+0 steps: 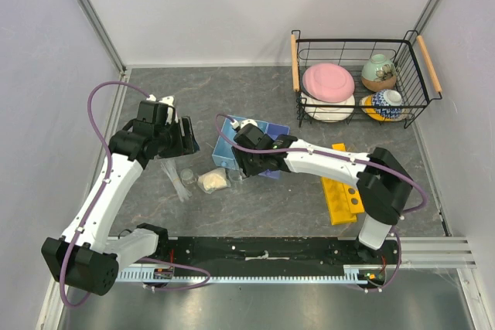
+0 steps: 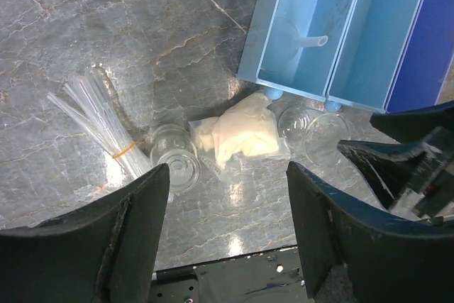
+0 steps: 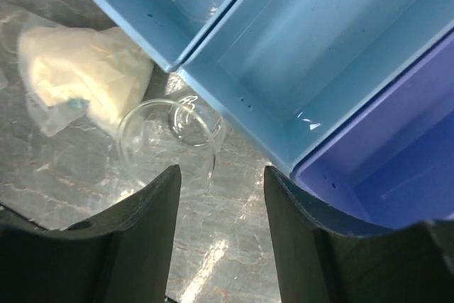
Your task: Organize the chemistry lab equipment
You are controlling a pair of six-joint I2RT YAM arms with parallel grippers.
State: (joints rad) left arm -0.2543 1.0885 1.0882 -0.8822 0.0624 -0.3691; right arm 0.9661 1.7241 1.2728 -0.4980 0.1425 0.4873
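The blue three-compartment tray (image 1: 263, 130) lies mid-table, and a clear funnel (image 2: 301, 39) lies in its left compartment. In front of it are a cream lump in a clear bag (image 2: 241, 133), an upright clear beaker (image 2: 174, 162) and a banded bunch of test tubes (image 2: 99, 122). A second clear beaker (image 3: 170, 140) stands upright by the tray's corner. My right gripper (image 3: 221, 232) is open just above and beside this beaker, touching nothing. My left gripper (image 2: 227, 232) is open and empty, above the lump and the first beaker. The yellow rack (image 1: 343, 191) lies to the right.
A black wire basket (image 1: 298, 63) with wooden handles stands at the back right, holding a pink plate (image 1: 328, 81) and ceramic bowls. The right gripper's fingers (image 2: 397, 157) show at the right edge of the left wrist view. Walls close the table on three sides.
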